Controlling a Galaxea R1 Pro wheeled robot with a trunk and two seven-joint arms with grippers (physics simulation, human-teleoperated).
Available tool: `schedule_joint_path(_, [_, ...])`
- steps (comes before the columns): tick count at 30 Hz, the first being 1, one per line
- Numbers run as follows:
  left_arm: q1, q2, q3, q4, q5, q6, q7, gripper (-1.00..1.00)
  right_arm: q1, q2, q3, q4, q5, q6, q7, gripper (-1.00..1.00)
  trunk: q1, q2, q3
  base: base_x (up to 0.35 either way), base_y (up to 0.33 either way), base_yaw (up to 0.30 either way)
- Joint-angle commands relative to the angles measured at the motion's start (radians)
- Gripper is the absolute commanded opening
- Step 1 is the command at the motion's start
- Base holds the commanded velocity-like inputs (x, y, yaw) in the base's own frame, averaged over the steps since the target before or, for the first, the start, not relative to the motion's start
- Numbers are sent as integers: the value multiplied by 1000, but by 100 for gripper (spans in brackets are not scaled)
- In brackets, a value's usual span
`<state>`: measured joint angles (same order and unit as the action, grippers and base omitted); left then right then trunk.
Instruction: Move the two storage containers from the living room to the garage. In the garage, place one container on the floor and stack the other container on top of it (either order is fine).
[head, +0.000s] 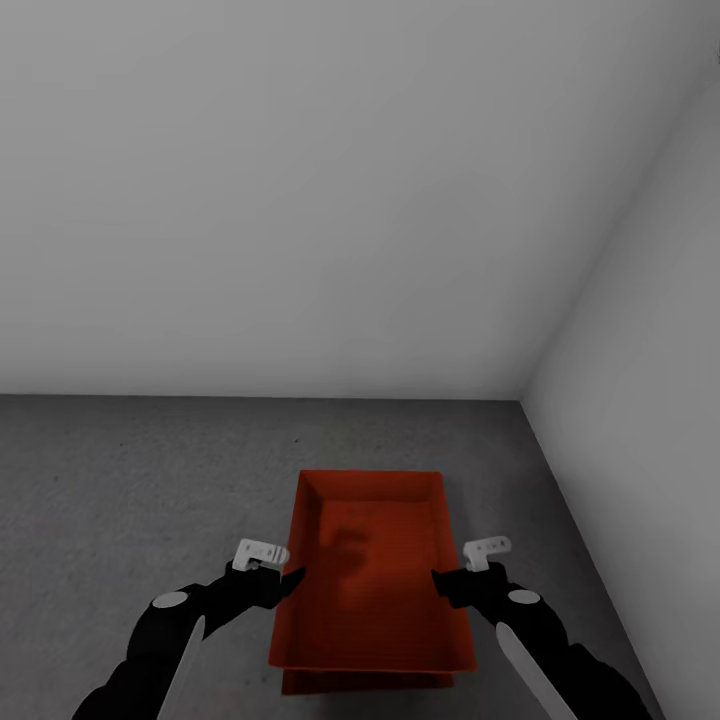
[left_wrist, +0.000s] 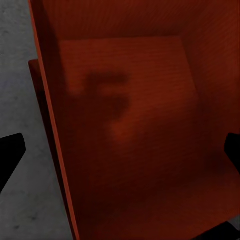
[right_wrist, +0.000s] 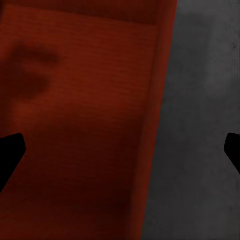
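While we are looking down from the head camera, we are seeing the upper container (head: 372, 565) sitting on the lower container (head: 365, 683), whose near edge is peeking out beneath it, both on the dark grey floor (head: 130, 490) near the corner where two white walls (head: 300, 200) are meeting. Using the upper container as our landmark, our left gripper (head: 285, 580) is hovering at its left wall and our right gripper (head: 447, 583) at its right wall, each roughly halfway along the bin's length.

From the head we are not making out the finger spread. The wrist cameras are giving us that: in the left wrist view our left gripper (left_wrist: 120, 150) is standing wide, with one dark fingertip (left_wrist: 11, 150) over the floor outside the bin and the other over the ribbed bottom, so the thin wall is running between them, untouched as far as we can tell. In the right wrist view our right gripper (right_wrist: 120, 150) is likewise wide, straddling the right wall, one fingertip (right_wrist: 10, 150) over the bin's bottom and the other over the concrete.

That left wrist view is also showing a sliver of the lower container's (left_wrist: 34, 75) rim outside the upper one's wall, plus a gripper-shaped shadow (left_wrist: 107, 95) lying on the bottom.
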<state>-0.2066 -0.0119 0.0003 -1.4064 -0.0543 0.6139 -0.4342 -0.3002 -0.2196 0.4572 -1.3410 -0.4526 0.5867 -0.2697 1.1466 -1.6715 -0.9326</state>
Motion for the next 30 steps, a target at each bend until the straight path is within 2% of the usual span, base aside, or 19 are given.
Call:
schedule_joint_path(1, [0, -1, 1, -1, -6, 5, -6, 100, -1, -1, 3, -1, -11, 2, -10, 100, 0, 0, 1, 0, 0, 0])
schedule_joint_path(10, [0, -2, 1, -5, -7, 9, -6, 100, -1, 0, 3, -1, -10, -1, -10, 100, 0, 0, 15, 0, 0, 0])
schedule_joint_path(18, [0, -4, 1, -5, -7, 53, -6, 100, -1, -1, 2, -1, -8, -4, -11, 100, 0, 0, 27, 0, 0, 0])
schedule_joint_path(30, [0, -5, 1, -5, -6, 57, -6, 100, -1, 0, 3, -3, -9, -1, -11, 100, 0, 0, 47, 0, 0, 0])
